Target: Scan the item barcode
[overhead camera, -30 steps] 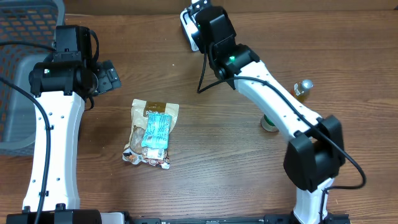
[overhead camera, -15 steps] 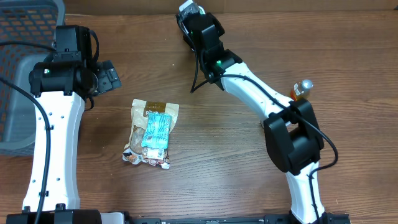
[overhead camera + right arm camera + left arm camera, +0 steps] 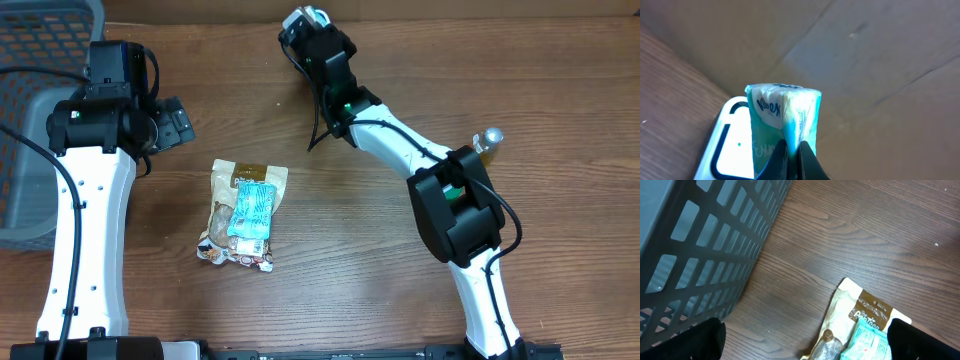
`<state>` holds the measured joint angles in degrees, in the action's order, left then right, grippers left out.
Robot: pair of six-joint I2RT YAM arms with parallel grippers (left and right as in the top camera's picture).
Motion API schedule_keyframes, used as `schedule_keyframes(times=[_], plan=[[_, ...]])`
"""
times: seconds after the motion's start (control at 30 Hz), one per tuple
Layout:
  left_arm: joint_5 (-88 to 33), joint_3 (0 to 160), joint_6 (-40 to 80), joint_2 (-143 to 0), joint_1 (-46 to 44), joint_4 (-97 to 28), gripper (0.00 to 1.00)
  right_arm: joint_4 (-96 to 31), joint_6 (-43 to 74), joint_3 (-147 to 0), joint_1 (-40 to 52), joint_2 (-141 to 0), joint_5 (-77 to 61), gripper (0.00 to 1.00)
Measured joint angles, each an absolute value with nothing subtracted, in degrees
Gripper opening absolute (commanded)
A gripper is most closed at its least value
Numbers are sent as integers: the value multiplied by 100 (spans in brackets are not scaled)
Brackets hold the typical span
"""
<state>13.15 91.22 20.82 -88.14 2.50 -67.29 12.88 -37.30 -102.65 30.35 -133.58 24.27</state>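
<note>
**Right hand** (image 3: 791, 150): closed on the near edge of the tissue pack, at the far edge of the desk (image 3: 350, 260), top centre in the overhead view.

**Tissue pack** (image 3: 782, 120): teal and white soft packet, held out nearly level and pinched at its near end. In the wrist view it hangs directly in front of the scanner.

**Scanner** (image 3: 730, 150): white flat unit with a dark-framed window, lying on the desk next to the cardboard wall (image 3: 880, 60). From overhead the right arm largely covers it.

**Left hand** (image 3: 170, 125): jaws spread wide and empty, hovering at the left of the desk, well apart from the right hand.

**Basket** (image 3: 40, 60): grey lattice, far left corner, just beside the left arm.

**Snack bag** (image 3: 222, 225): brown and white, lying flat left of centre, near the left hand.

**Teal packet** (image 3: 251, 208): second packet, resting on top of the snack bag.

**Bottle** (image 3: 487, 140): small, silver-capped, upright at the right, close behind the right arm's elbow.
</note>
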Motion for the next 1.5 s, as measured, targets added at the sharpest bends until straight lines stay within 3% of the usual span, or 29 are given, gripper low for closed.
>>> schedule_keyframes(times=[0.9,1.17,1.33,1.5], plan=[[1315,9122,2082,-8812,250,-6729,100,1667,-3459,-10274,2877,-13760,2786,4],[1315,9122,2082,-8814,250,-6726,100,-429,-2049,-10276,2910,-12333,3009,4],[1315,9122,2082,-8812,250,-6722,100,-2740,-545,-10359,2919,-11115,2842,4],[1315,9122,2082,-8814,250,-6729,100,-5037,766,-10409,2851,-10812,2408,4]])
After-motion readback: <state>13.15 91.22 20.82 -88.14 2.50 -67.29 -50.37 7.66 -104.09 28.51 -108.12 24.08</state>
